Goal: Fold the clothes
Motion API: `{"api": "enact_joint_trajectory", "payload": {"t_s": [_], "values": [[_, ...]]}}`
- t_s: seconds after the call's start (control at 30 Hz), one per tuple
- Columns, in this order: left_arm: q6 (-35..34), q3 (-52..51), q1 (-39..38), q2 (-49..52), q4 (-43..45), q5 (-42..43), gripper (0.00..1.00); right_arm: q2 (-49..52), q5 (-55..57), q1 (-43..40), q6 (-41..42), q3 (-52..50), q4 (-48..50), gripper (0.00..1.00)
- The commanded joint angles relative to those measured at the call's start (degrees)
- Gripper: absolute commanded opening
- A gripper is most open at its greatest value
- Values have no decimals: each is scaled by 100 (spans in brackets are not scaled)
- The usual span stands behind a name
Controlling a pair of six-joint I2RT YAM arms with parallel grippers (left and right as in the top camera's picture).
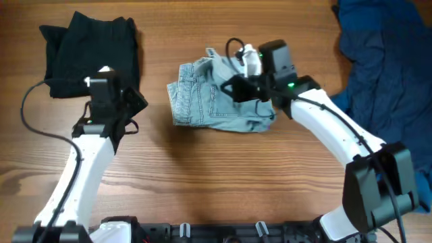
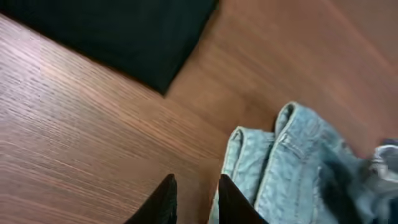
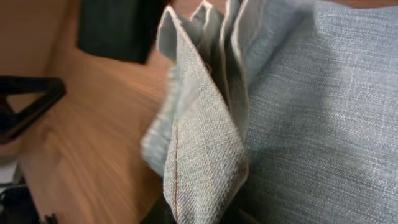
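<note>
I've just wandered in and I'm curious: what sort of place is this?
Probably a robotics lab, not a home laundry: a left arm and a right arm stand at a wooden table, the right gripper pinches jeans, and a black garment and a blue garment lie aside.

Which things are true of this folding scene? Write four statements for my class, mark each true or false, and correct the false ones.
1. The right gripper pinches a fold of the jeans. True.
2. The left gripper holds the black garment. False: it holds nothing and hangs over bare table beside the jeans.
3. The dark blue garment lies on top of the jeans. False: it lies apart from them, at the right side of the overhead view.
4. Bare wood shows between the black garment and the jeans. True.
</note>
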Motion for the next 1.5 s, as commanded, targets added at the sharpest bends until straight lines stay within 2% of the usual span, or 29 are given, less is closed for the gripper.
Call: {"api": "enact_joint_trajectory", "payload": {"t_s": [0.0, 0.17, 0.2, 0.23, 0.27, 0.3, 0.43, 0.53, 0.7, 0.8, 0.87, 0.9, 0.93, 0.97, 1.0, 1.1, 1.17, 1.33, 1.47], "values": [[-31, 37, 59, -339, -7, 162, 23, -85, 26, 498, 391, 20, 407, 4], [-28, 37, 59, -365, -142, 160, 23, 28, 780, 999, 509, 20, 656, 6], [-26, 37, 59, -365, -181, 160, 23, 79, 728, 1051, 507, 20, 737, 28], [-9, 37, 59, -365, -199, 160, 23, 111, 610, 1088, 494, 20, 780, 70], [-9, 37, 59, -363, -199, 160, 23, 109, 527, 1091, 490, 20, 778, 96], [-9, 37, 59, -363, -197, 153, 23, 66, 400, 1080, 485, 20, 776, 99], [33, 37, 59, -334, -197, 72, 23, -358, -24, 745, 431, 33, 540, 100], [33, 37, 57, -308, -199, 210, 24, -787, 28, -227, 262, 33, -297, 99], [208, 37, -216, -308, -179, 459, 25, -507, -2, -1578, -632, 28, -1178, 100], [208, 37, -562, -308, -170, 459, 27, 44, -4, -1604, -752, 22, -1322, 100], [210, 37, -844, -308, -109, 457, 26, 319, -214, -1508, -756, 20, -1309, 92], [227, 37, -964, -308, -83, 452, 26, 356, -376, -1469, -758, 20, -1276, 79], [225, 37, -1058, -302, -33, 411, 25, 354, -413, -1443, -719, 20, -1246, 59], [223, 37, -1117, -269, 48, 389, 24, 321, -444, -1445, -579, 20, -1248, 9], [184, 37, -1139, -234, 105, 393, 24, 323, -492, -1451, -461, 20, -1246, 4], [46, 37, -1172, -48, 243, 396, 24, 345, -984, -1399, -452, -20, -1233, 4], [-166, 37, -1244, 214, 415, 531, 23, 345, -909, -1300, -385, -114, -1202, 4], [-166, 37, -1652, 1165, 1064, 610, 21, 348, -815, -1270, -243, -916, -1027, 4], [-166, 37, -1663, 1307, 1187, 608, 21, 348, -813, -1239, -240, -1488, -807, 4]]}}
